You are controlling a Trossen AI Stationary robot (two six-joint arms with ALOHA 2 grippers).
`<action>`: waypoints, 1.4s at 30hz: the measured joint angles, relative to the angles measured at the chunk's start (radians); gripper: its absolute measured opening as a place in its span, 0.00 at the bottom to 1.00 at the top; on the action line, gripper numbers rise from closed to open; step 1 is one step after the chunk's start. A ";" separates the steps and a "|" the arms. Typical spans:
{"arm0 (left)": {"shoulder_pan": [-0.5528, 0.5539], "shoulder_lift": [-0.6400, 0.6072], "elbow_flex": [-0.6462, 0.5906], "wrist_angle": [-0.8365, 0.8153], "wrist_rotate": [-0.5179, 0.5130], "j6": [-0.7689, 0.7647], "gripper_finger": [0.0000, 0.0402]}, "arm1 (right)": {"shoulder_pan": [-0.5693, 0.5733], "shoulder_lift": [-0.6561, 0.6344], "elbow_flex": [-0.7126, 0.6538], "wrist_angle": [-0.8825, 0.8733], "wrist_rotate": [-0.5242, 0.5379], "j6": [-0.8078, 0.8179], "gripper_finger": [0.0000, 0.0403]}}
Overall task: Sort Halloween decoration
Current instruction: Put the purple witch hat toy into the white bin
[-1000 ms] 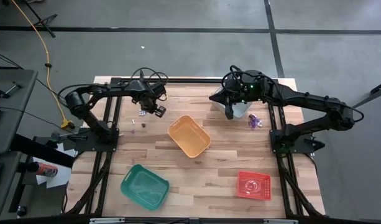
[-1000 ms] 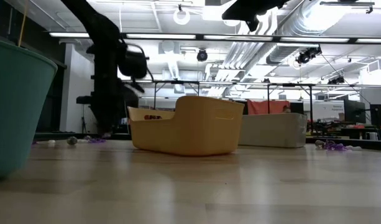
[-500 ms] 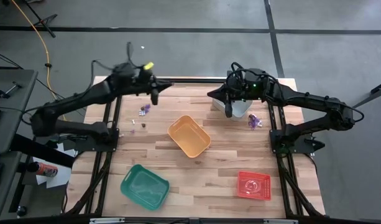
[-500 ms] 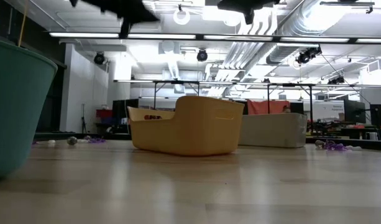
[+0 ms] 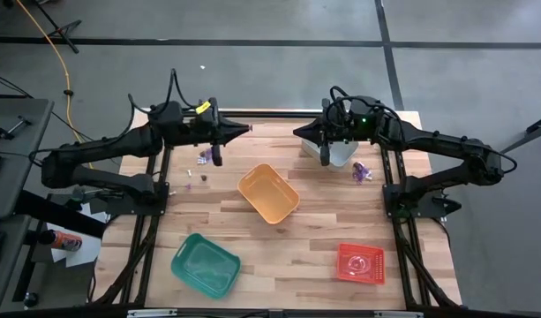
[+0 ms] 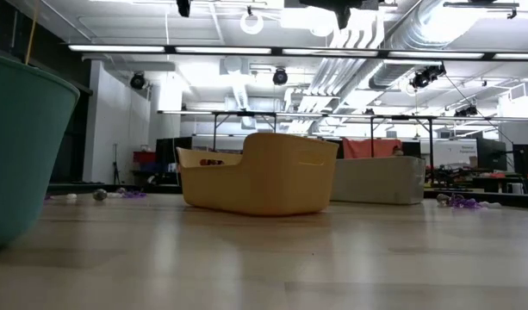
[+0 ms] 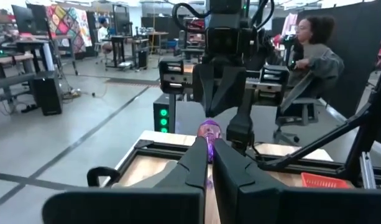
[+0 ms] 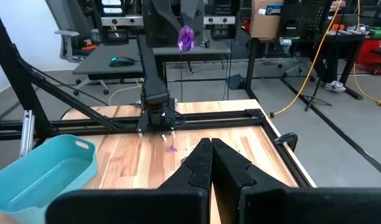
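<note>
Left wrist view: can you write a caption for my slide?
Left gripper shut on a purple trinket, raised toward the right arm; a person sits behind.

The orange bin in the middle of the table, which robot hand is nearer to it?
Left. The left hand hangs just beyond the orange bin's far-left corner; the right hand is farther off, by the grey bin.
</note>
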 joint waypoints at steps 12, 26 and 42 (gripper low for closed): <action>0.014 0.185 0.030 0.068 -0.056 -0.069 0.00 | -0.037 -0.097 0.000 0.080 0.098 -0.046 0.00; 0.032 0.914 0.494 0.041 -0.027 -0.025 0.00 | -0.082 -0.191 0.000 0.119 0.163 -0.036 0.00; 0.039 1.165 0.702 0.003 -0.180 0.065 0.04 | -0.081 -0.191 0.000 0.100 0.163 0.008 0.00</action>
